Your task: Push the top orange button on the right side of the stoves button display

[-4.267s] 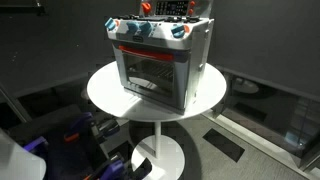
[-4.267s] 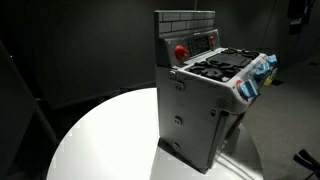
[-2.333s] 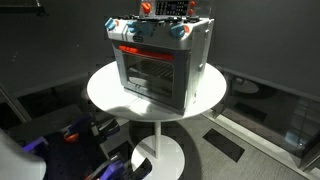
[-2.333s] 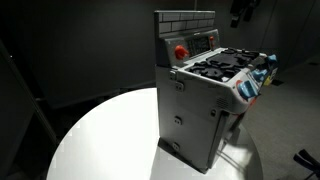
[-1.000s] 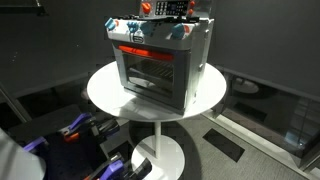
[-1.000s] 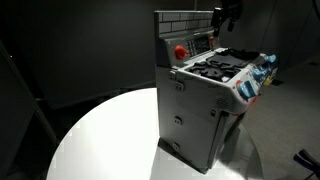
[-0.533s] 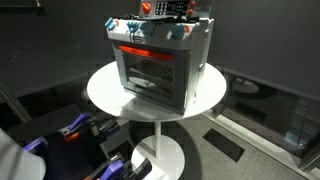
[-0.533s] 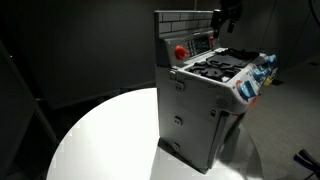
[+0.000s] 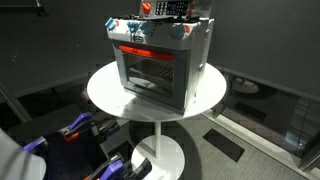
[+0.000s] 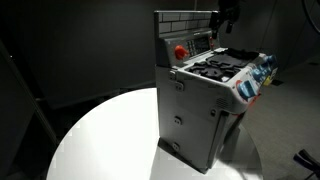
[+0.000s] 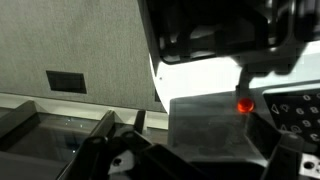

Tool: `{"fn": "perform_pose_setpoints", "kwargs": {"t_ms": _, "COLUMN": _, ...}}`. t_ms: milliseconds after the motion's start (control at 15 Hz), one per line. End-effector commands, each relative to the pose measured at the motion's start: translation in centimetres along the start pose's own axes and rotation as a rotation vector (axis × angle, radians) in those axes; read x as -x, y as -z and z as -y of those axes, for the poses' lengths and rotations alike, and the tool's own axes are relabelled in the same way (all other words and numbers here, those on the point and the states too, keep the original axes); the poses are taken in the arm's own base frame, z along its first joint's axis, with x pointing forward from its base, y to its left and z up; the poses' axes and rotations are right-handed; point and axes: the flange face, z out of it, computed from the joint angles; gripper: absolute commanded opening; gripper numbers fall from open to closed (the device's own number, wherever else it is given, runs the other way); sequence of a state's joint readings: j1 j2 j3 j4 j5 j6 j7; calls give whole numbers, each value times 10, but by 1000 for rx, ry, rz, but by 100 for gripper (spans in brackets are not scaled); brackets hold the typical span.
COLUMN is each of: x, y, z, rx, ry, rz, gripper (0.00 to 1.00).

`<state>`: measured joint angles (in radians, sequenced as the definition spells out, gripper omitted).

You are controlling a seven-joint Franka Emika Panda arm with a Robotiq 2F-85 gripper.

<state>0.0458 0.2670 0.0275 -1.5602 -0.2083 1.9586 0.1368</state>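
A grey toy stove (image 9: 160, 65) (image 10: 205, 100) stands on a round white table (image 9: 105, 90) (image 10: 100, 135). Its upright back panel carries the button display (image 10: 200, 42) with a red knob (image 10: 181, 51) at one end. My gripper (image 10: 224, 22) hangs at the panel's other end, just above the burners, and it also shows behind the stove top in an exterior view (image 9: 185, 9). In the wrist view a glowing orange button (image 11: 244, 105) sits on the grey panel (image 11: 205, 125). The jaws are dark and blurred, so I cannot tell their state.
The table stands on a single pedestal (image 9: 160, 150). Blue and white knobs line the stove front (image 9: 150, 32) (image 10: 255, 78). Dark floor and glass panels surround the table, and a floor vent (image 11: 65, 80) shows in the wrist view.
The gripper came in from the upper edge and dropped to the end of the back panel. Over the last second it has barely moved.
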Motion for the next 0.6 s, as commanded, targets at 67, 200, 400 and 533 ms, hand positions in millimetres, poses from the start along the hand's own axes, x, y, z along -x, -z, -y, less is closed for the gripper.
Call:
{"fn": "perform_pose_setpoints", "kwargs": {"t_ms": 67, "x": -16, "y": 1, "z": 5, "rx": 18, "ry": 4, "rz": -8, "gripper": 100}}
{"fn": "perform_pose_setpoints", "kwargs": {"t_ms": 200, "x": -18, "y": 0, "z": 5, "rx": 20, "ry": 3, "rz": -3, "gripper": 100}}
{"fn": "perform_pose_setpoints", "kwargs": {"t_ms": 400, "x": -10, "y": 7, "z": 4, "rx": 15, "ry": 3, "rz": 30, "gripper": 100}}
{"fn": "perform_pose_setpoints", "kwargs": {"t_ms": 533, "x": -1, "y": 14, "z": 2, "rx": 4, "ry": 6, "rz": 67, "gripper": 100}}
